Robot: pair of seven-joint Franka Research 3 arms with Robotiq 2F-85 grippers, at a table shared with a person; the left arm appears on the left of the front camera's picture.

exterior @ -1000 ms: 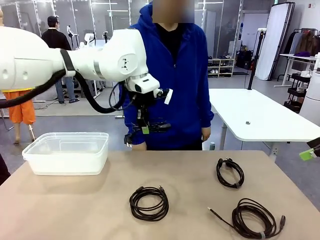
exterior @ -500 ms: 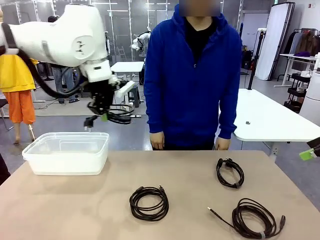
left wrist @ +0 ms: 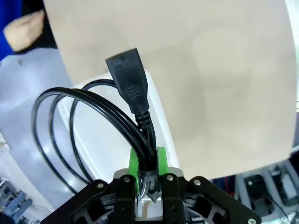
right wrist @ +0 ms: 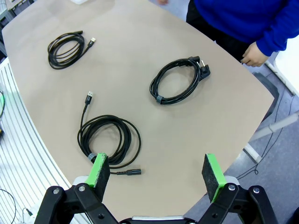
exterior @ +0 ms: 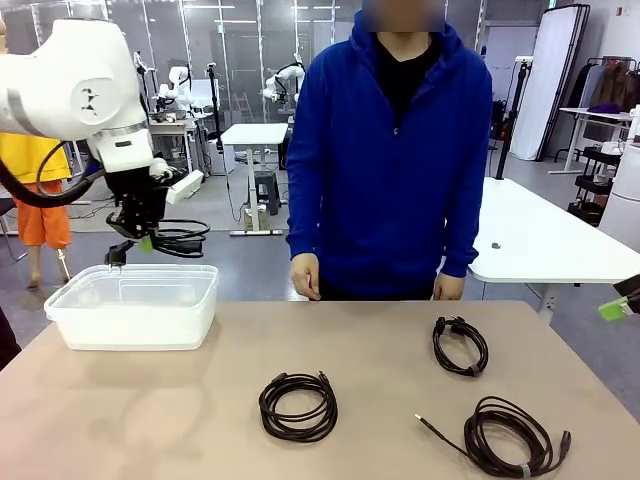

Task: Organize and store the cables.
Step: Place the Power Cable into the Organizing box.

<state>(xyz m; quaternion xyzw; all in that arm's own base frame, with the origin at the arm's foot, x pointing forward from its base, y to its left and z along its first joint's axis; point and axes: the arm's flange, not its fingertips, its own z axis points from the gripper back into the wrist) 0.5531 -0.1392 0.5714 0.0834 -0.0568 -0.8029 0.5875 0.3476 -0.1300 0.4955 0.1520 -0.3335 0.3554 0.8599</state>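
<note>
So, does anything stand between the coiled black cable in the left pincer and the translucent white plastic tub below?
Nothing visible does. The left pincer holds the coiled black cable just above the translucent white plastic tub, whose top is open, without a lid.

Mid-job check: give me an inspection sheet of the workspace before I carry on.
Surface: beige tabletop, bare apart from the job's things.
Job's things: translucent white plastic bin at the table's left; three coiled black cables on the table: middle coil, far-right coil, larger near-right coil; fourth coil held above the bin.
Clutter: nothing seen.
Grippers: left gripper shut on the fourth coil near its plug; right gripper open, raised at the table's right, holding nothing.
Cables: thick black hose hangs under the left arm, off the table.
Surroundings: person in a blue hoodie standing at the far edge; white table behind.
</note>
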